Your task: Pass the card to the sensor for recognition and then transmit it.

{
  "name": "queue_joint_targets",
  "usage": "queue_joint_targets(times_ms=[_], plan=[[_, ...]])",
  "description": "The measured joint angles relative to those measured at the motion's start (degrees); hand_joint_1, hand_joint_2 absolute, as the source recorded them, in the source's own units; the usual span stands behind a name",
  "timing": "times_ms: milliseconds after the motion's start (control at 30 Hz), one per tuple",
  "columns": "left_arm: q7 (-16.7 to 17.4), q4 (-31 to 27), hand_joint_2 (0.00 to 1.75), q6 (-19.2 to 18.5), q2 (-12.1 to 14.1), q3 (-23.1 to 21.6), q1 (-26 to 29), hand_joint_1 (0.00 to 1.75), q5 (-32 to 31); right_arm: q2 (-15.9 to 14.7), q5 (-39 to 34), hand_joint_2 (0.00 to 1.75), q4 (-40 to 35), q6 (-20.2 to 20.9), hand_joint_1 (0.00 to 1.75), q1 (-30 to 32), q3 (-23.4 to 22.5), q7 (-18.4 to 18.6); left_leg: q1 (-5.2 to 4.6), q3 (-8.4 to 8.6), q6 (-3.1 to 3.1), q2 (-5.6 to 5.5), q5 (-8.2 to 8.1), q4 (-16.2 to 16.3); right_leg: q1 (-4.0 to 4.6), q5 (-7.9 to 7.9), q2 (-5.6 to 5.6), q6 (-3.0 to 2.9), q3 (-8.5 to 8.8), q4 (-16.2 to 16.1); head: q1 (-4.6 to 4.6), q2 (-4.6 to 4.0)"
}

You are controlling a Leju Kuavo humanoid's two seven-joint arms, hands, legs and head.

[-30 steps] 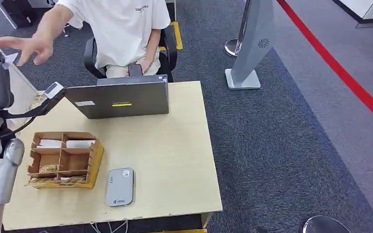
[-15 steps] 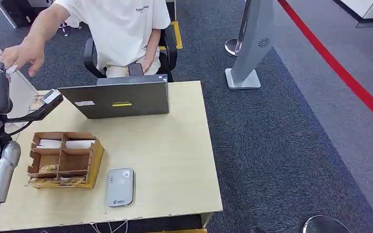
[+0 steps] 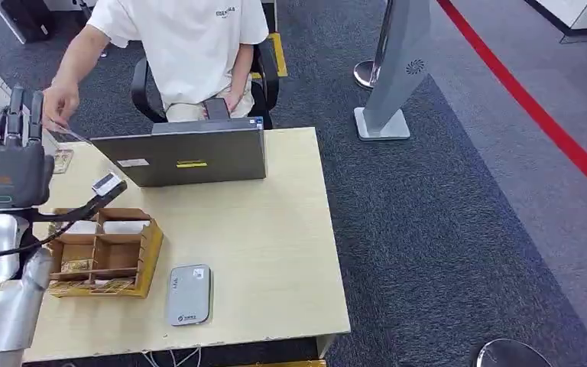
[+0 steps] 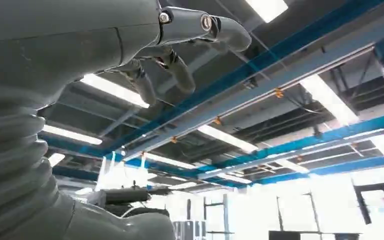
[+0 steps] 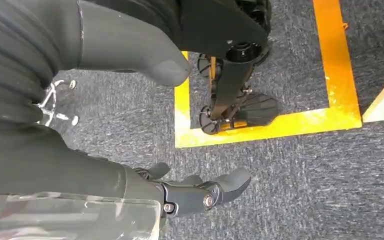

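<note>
- Head view: left hand [image 3: 9, 157] is up by the table [image 3: 275, 252] edge, fingers straight and apart, holding nothing. A person's hand [image 3: 61, 101] is just past it, on a thin flat thing – prob. the card [image 3: 70, 134], seen edge-on, so its face is hard to tell. Looks like the give-away step. Grey sensor [image 3: 189, 294] lies near the card box [image 3: 103, 252].
- Left wrist view: fingers [image 4: 180, 75] spread out – nothing in them.
- Right wrist view: right hand [image 5: 200, 192] hangs over the carpet, loose, empty.
- Next, I think: pull the left arm back w/o bumping the laptop [image 3: 187, 157].
</note>
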Motion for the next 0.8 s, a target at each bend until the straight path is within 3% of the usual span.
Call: queue_joint_targets(times_ms=[133,300,400,567,800], plan=[[-0.5,-10.9,1.75,-1.2,-0.3,-1.3,9.4,0.00,2.1,0.1,-1.0,1.75,0.0,-0.3,0.00,0.5,-0.8,-0.6,0.00,-0.04,-0.05,0.14,-0.06,0.0,0.00,-0.02,0.11,-0.02,-0.06,0.0,0.02,0.00],[-0.2,-24.9,1.75,2.3,1.9,-1.9,26.6,0.00,2.0,0.2,-1.5,1.75,0.0,-1.3,0.00,1.3,-2.4,-0.4,0.02,-0.04,-0.10,0.28,-0.24,0.0,0.02,-0.18,0.27,-0.12,-0.17,0.0,-0.04,0.00],[-0.2,-30.1,1.75,3.8,2.6,-1.9,34.4,0.00,1.8,0.2,-1.9,1.75,0.0,-1.3,0.00,1.4,-3.3,-0.7,0.02,-0.05,-0.10,0.21,-0.24,0.0,0.03,-0.24,0.15,-0.13,-0.16,0.0,-0.04,0.00],[2.2,-33.6,1.75,-0.1,3.4,-2.0,41.7,0.00,3.8,0.3,-2.2,1.75,0.0,-1.5,0.00,1.4,-4.6,-0.9,0.02,-0.04,-0.10,0.16,-0.24,-0.1,0.02,-0.25,0.08,-0.12,-0.13,0.0,-0.04,0.00],[6.4,-33.4,1.75,-3.7,3.5,-2.0,45.7,0.00,6.6,0.4,-2.0,1.75,0.0,-2.3,0.00,1.4,-5.9,-0.9,0.02,0.00,-0.10,0.11,-0.23,-0.1,0.03,-0.24,0.03,-0.12,-0.06,0.0,-0.04,0.00]])
